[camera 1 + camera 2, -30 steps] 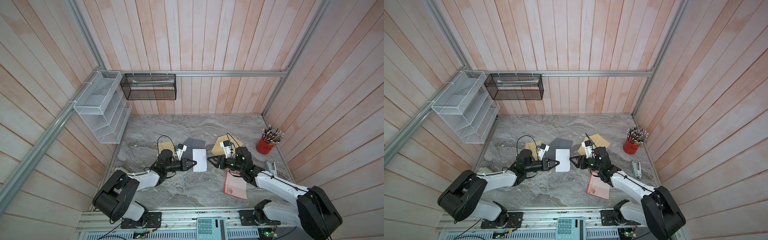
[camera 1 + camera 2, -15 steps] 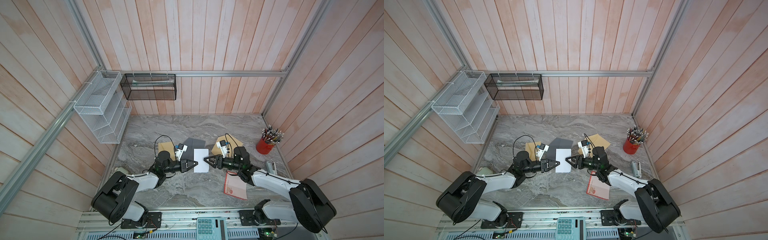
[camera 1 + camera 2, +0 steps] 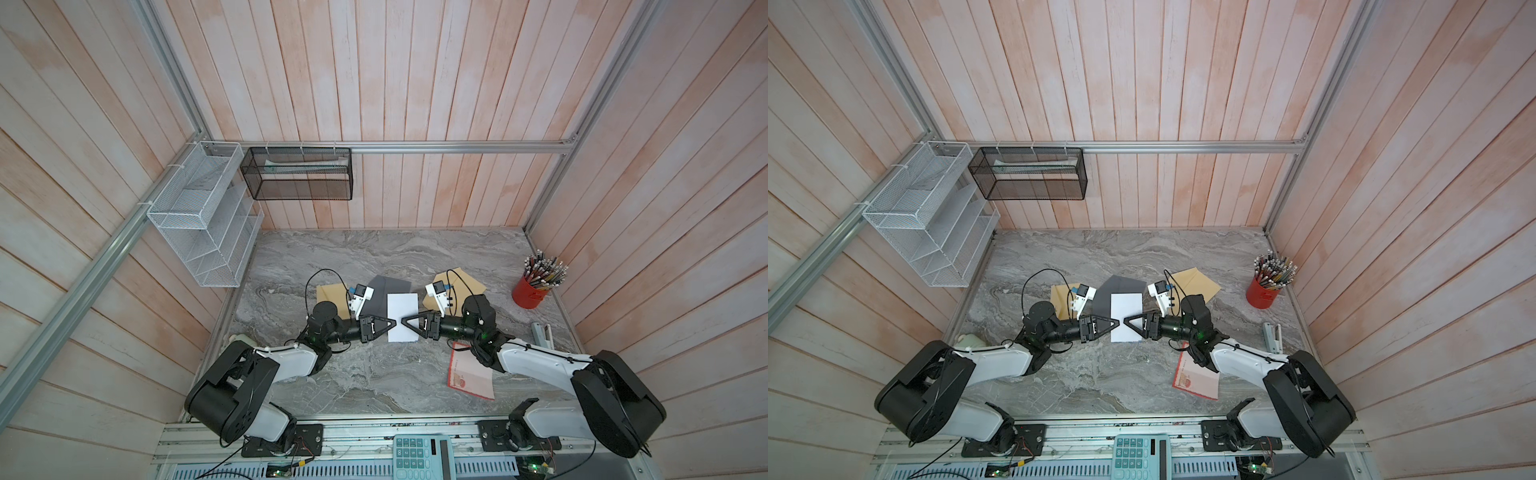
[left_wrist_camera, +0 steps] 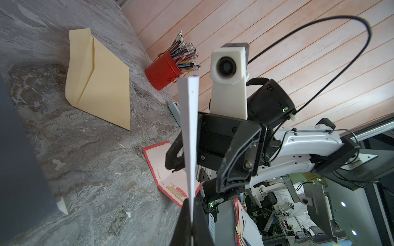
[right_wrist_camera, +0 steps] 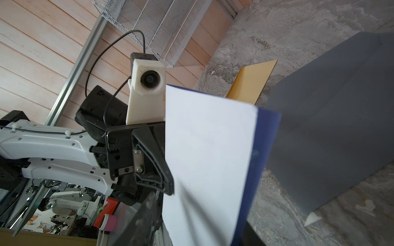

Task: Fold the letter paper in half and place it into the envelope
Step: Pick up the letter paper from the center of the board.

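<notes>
The letter paper point(image 3: 402, 307) point(image 3: 1126, 305), white with a blue back, hangs above the table between both arms. My left gripper point(image 3: 390, 323) point(image 4: 190, 204) is shut on its edge, and in the left wrist view the paper point(image 4: 189, 127) stands edge-on. My right gripper point(image 3: 403, 322) point(image 5: 198, 223) is open astride the paper's opposite side, one finger on each face. A tan envelope point(image 3: 461, 282) point(image 4: 102, 93) with its flap showing lies behind the right arm. A dark grey envelope point(image 3: 392, 284) point(image 5: 330, 138) lies flat under the paper.
A second tan envelope point(image 3: 330, 297) lies by the left wrist. A red cup of pencils point(image 3: 534, 291) stands at the right, with a small grey tool point(image 3: 542, 334) nearer the front. A red-bordered card point(image 3: 471, 374) lies under the right arm. Wire racks point(image 3: 203, 216) hang at the back left.
My right gripper has slid left over the paper's edge and its jaws have narrowed around it. The left gripper keeps its hold on the paper.
</notes>
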